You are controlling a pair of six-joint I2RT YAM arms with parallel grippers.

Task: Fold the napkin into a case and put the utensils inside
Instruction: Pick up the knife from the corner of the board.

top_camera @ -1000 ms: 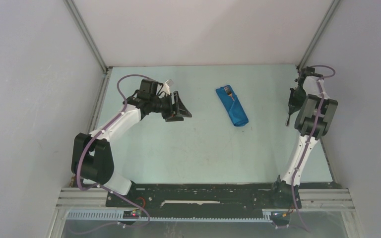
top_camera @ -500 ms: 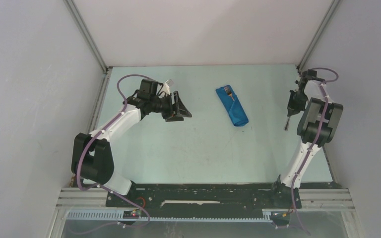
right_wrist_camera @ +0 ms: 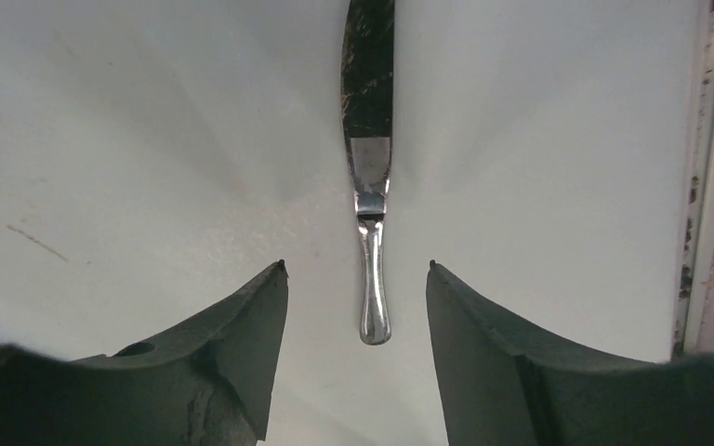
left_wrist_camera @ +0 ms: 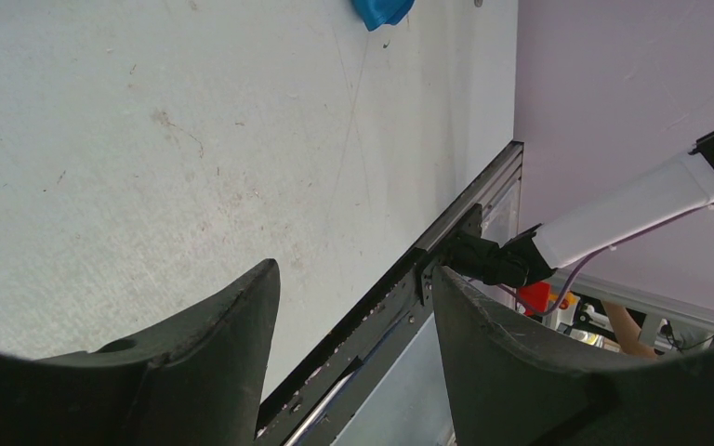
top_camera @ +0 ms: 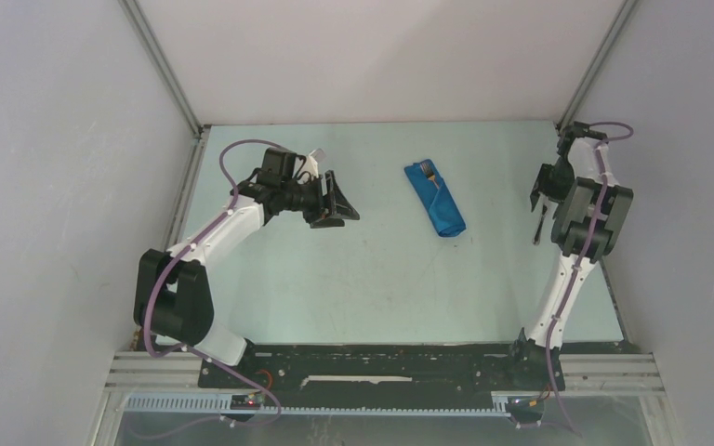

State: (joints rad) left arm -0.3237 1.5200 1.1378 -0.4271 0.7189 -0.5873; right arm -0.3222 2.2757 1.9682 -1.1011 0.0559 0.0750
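The right claw (right_wrist_camera: 353,269) is seen spread apart with nothing gripped. The knife (right_wrist_camera: 369,186) is laid flat on the tabletop (right_wrist_camera: 149,139), in line with the gap. The left claw (left_wrist_camera: 353,279) is likewise released and empty. The blue napkin case (top_camera: 435,200) is laid mid-tabletop, with a utensil (top_camera: 431,171) shown at its far end.

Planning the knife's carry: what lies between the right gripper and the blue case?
Nothing: in the top external view the table between right gripper and case is bare. The knife lies by that gripper.
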